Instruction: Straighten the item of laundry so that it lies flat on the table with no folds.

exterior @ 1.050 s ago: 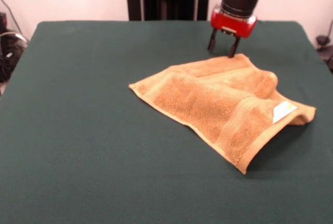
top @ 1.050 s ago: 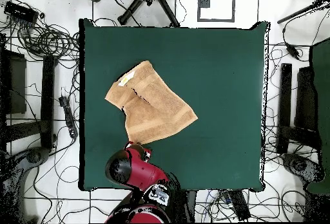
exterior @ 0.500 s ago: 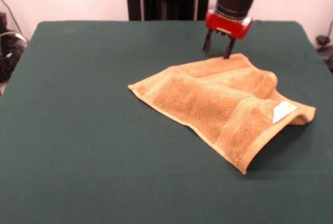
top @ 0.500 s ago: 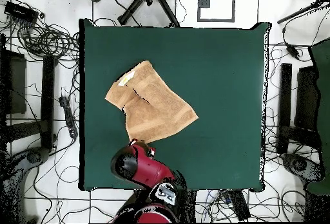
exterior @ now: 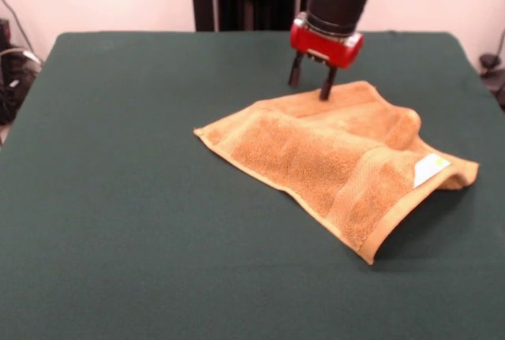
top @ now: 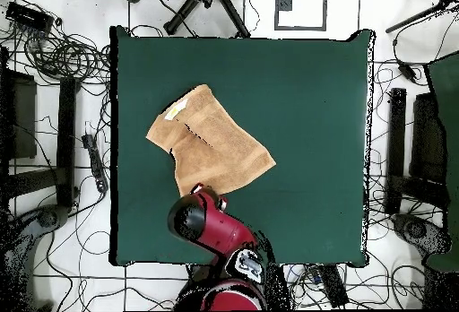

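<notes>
The orange-tan towel (exterior: 331,155) lies rumpled on the green table (exterior: 118,198), with one side folded over and a white-and-yellow tag (exterior: 430,168) at its right end. In the overhead view the towel (top: 211,143) sits left of the table's middle. My gripper (exterior: 310,84) hangs open at the towel's far edge, one finger above the cloth and one beside it, holding nothing. From above, the red arm (top: 211,223) covers the gripper and the towel's edge nearest the base.
The table (top: 305,102) is far larger than the towel. Cables, chair legs and stands lie on the floor around it. A dark pedestal stands behind the far edge in the front view.
My gripper has shifted left along the towel's far edge. The towel has not moved.
</notes>
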`<state>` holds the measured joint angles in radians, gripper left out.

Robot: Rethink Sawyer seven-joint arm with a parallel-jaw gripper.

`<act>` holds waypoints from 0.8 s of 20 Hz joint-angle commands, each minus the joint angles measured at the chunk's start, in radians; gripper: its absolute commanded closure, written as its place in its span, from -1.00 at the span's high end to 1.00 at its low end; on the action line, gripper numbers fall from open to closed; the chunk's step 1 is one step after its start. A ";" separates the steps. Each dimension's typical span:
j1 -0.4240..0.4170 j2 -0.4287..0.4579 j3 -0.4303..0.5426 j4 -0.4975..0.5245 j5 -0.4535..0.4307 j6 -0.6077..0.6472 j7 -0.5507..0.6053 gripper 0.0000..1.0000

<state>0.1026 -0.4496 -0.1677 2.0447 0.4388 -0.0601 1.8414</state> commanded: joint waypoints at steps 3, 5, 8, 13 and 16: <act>0.109 0.090 -0.027 -0.171 0.105 0.106 0.196 1.00; 0.149 0.127 -0.036 -0.198 0.146 0.096 0.225 1.00; 0.171 0.164 -0.034 -0.224 0.176 0.069 0.234 1.00; 0.148 0.176 -0.016 -0.232 0.170 0.049 0.217 1.00; 0.145 0.175 -0.015 -0.230 0.165 0.050 0.217 1.00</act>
<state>0.2405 -0.3685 -0.2520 1.9170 0.5312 -0.0589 1.8414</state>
